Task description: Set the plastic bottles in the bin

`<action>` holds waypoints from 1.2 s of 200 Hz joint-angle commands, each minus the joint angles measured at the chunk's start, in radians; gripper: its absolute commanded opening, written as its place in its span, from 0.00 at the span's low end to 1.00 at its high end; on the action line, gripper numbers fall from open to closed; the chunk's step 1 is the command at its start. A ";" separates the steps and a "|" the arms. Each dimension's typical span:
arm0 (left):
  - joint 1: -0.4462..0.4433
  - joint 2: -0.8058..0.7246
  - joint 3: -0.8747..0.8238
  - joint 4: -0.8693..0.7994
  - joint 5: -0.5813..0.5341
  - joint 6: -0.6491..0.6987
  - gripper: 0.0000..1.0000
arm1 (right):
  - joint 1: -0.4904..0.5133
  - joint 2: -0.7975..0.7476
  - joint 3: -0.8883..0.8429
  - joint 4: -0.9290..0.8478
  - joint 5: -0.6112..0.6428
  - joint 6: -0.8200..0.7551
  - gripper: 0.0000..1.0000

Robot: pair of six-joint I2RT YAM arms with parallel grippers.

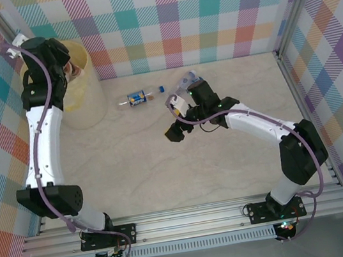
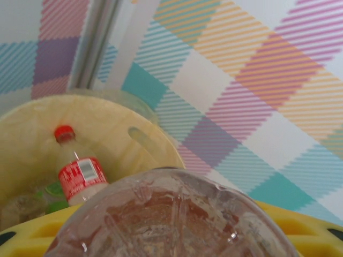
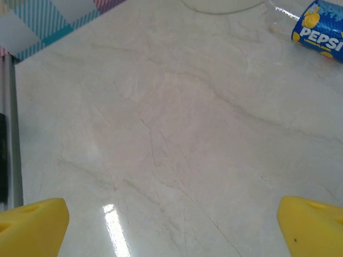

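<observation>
I have the left pincer (image 1: 70, 70) clamped on a clear bottle (image 2: 171, 214) — its ribbed base sits between the yellow pads (image 2: 24, 235). I hold it above the mouth of the bin (image 1: 92, 95), which stands at the far-left corner of the surface (image 1: 166, 181). That height is deliberate, I judge: let go from there, the bottle should drop inside, next to the red-labelled bottle (image 2: 79, 174) leaning against the inner wall. The right pincer (image 3: 171, 227) hangs low over the middle of the surface, its fingers wide apart and empty. It is aimed at bare surface, wide of the Pepsi bottle (image 1: 137, 98), which lies on its side near the far edge, close to the bin — probably my next pickup.
</observation>
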 commanded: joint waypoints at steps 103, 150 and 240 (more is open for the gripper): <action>0.071 0.434 0.469 0.031 -0.054 0.115 0.50 | -0.004 0.069 0.051 0.025 -0.031 0.034 1.00; 0.074 0.482 0.473 -0.034 -0.001 0.088 0.51 | -0.008 0.078 0.047 0.035 -0.023 0.032 1.00; 0.185 0.653 0.709 -0.317 0.337 -0.158 0.93 | -0.014 0.068 0.047 0.031 0.021 0.031 1.00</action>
